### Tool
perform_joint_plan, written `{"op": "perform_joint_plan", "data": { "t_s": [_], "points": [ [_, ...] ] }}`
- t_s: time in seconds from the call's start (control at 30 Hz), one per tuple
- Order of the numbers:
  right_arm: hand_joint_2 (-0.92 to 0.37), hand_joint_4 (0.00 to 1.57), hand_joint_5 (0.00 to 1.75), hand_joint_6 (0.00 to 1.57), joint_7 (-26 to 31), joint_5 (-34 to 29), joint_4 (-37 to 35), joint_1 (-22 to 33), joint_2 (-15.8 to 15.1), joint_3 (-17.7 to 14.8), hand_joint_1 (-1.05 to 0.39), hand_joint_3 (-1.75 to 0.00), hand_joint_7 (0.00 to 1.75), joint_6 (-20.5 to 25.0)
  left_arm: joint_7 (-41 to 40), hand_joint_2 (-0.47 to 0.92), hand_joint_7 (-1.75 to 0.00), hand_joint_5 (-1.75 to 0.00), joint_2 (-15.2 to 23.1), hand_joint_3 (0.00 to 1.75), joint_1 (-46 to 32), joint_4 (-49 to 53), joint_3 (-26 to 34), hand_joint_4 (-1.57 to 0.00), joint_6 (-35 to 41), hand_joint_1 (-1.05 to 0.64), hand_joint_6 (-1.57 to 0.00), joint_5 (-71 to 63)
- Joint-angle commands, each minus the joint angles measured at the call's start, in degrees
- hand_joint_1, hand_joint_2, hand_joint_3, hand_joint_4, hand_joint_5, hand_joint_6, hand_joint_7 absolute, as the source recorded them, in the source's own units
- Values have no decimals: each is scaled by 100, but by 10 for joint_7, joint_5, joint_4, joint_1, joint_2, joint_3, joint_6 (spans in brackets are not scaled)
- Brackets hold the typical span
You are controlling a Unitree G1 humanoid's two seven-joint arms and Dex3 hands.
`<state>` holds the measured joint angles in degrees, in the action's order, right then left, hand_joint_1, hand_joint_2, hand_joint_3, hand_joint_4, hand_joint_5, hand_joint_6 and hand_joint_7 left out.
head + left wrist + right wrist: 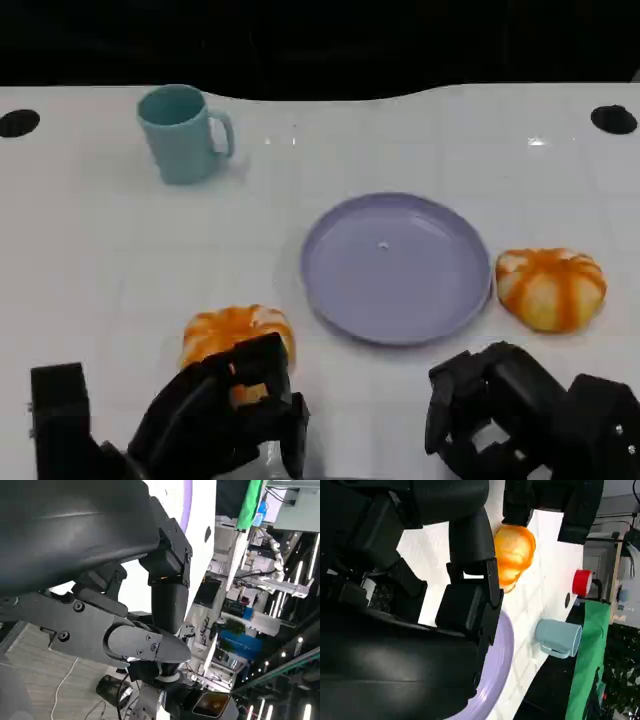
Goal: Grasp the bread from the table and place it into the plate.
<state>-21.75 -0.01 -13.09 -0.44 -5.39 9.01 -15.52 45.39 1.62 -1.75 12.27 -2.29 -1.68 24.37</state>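
A round lavender plastic plate [397, 268] lies near the middle of the white table [90, 250], its raised rim free on every side. Two round orange-and-white striped bread buns flank it. The right bun [551, 288] sits just beside the plate's right rim, apart from it by a narrow strip of table, with bare surface behind it and to its right. The left bun [236, 335] sits off the plate's lower-left rim, close to the near edge of the table.

The left hand [235, 410] reaches up from that near edge, its black fingers [262, 372] lying over the front of the left bun; they do not grip it. The right hand [495, 410] rests low near the table's front edge, below the plate and the right bun, touching neither, its fingers curled in with nothing in them.

A light blue ceramic mug [182, 133] stands upright far back on the left, well apart from the plate, with a wide stretch of bare table between. Two dark round holes mark the far corners, left [17, 123] and right [612, 119].
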Motion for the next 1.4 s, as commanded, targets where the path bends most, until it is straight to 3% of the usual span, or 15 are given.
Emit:
{"op": "perform_joint_plan", "data": {
  "t_s": [0.03,1.07,1.33,1.4],
  "points": [
    [-10,154,130,157,2,-1,2,0,-8,-1,-105,-139,107,-3,0,92,-175,-175,10,19,0,-3,6,-83,3,-61,-61,1],
    [-12,156,129,157,-5,10,-15,-3,-3,-3,-105,-135,108,-19,2,92,-173,-175,7,17,0,0,9,-84,10,-61,-61,9],
    [-11,157,129,157,-1,4,-16,-4,-4,-2,-105,-138,107,-23,-26,92,-144,-175,17,19,2,-32,15,-65,-10,-63,-58,-16],
    [-10,157,129,157,0,3,-15,-5,-3,-2,-105,-139,107,-20,-25,92,-130,-175,25,21,6,-33,15,-56,-40,-62,-57,-32]
  ]
}}
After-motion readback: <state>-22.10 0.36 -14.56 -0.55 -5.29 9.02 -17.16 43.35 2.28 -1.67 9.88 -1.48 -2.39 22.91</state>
